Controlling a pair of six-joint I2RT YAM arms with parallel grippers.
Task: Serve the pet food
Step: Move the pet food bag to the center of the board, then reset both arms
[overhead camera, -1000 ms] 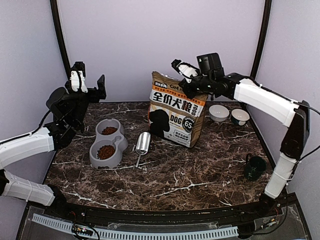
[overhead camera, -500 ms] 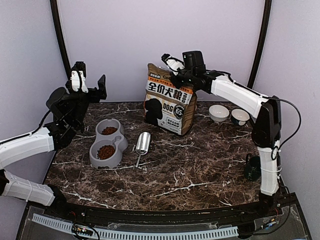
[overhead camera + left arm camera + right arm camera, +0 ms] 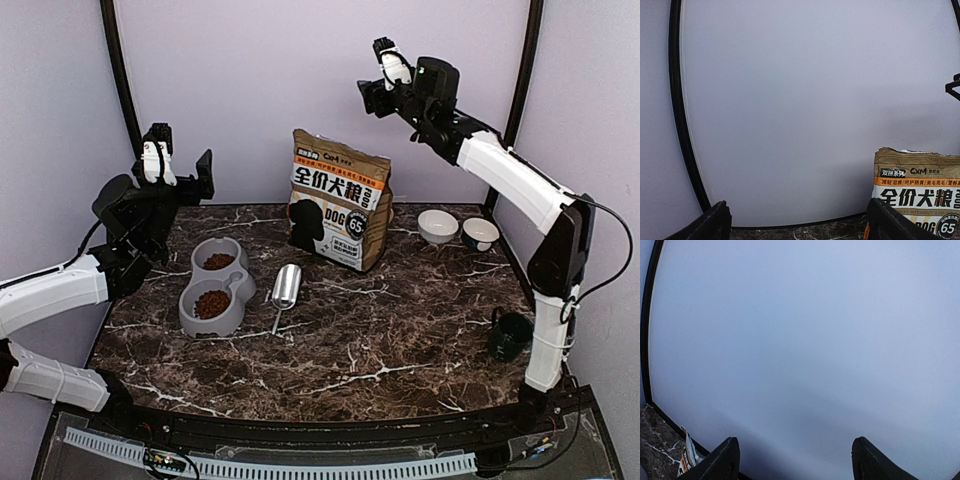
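Pet food point(image 3: 211, 303) lies in loose heaps in both wells of the grey bowl point(image 3: 232, 320) at the left of the surface point(image 3: 400, 345), so serving looks done. A heap has no heading or long axis, though the two line up roughly near to far. The bag point(image 3: 340, 210) stands upright unaided, and the left end effector point(image 3: 180, 162) and right end effector point(image 3: 372, 72) hang raised, fingers spread and empty, the left likely parked clear, the right still moving.
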